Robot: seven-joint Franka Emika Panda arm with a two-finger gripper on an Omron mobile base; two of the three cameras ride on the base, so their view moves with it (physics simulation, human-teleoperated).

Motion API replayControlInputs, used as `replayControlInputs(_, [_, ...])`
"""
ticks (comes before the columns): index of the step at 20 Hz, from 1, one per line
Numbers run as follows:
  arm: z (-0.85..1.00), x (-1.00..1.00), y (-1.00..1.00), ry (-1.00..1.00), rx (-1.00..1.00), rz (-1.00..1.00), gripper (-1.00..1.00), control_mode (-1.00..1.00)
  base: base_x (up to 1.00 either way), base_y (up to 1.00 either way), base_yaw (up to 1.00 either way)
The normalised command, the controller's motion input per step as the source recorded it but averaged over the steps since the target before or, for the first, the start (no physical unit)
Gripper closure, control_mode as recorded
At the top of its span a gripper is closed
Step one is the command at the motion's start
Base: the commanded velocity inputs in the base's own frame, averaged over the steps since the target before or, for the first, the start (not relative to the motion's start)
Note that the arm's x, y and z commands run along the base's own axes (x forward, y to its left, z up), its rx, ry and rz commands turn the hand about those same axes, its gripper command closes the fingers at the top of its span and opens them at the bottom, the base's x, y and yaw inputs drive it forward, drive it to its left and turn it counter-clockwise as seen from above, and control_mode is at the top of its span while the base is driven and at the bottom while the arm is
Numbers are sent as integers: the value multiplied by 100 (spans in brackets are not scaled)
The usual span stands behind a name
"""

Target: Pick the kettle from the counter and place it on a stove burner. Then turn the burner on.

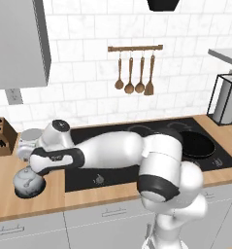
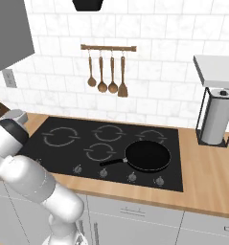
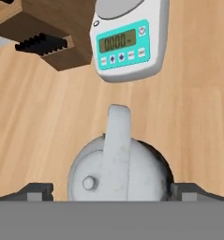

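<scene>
1. The knife block [image 3: 62,40] and the scale [image 3: 130,40] stand just beyond the kettle [image 3: 119,176] on the counter [image 3: 197,117]; overreaching could knock them.
2. The gripper [image 3: 112,193] is open, fingertips [image 3: 36,192] above the kettle's body, flanking its arched handle; closing on that round, shiny body could let it slip.
3. The frying pan [image 2: 147,155] sits near the stove burner [image 2: 61,136]; a swinging kettle could clip its handle.

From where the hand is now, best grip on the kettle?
Take the kettle by its arched handle, coming straight down from above. The handle runs over the lid as a raised band, and the tool already has one finger on each side of it, open.
</scene>
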Motion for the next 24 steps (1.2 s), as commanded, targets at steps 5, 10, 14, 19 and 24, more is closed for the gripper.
replayControlInputs(5, [0,5,19,0,-3,0,-100,-100,0,0,0])
replayControlInputs(10, [-13,4,4,2,-7,0,-100,-100,0,0,0])
replayControlInputs(14, [-21,0,0,0,-4,0,100,-100,0,0,0])
replayControlInputs(19, [-3,0,0,0,0,0,100,-100,0,0,0])
replayControlInputs(24, [4,0,-11,-3,1,-1,100,-100,0,0,0])
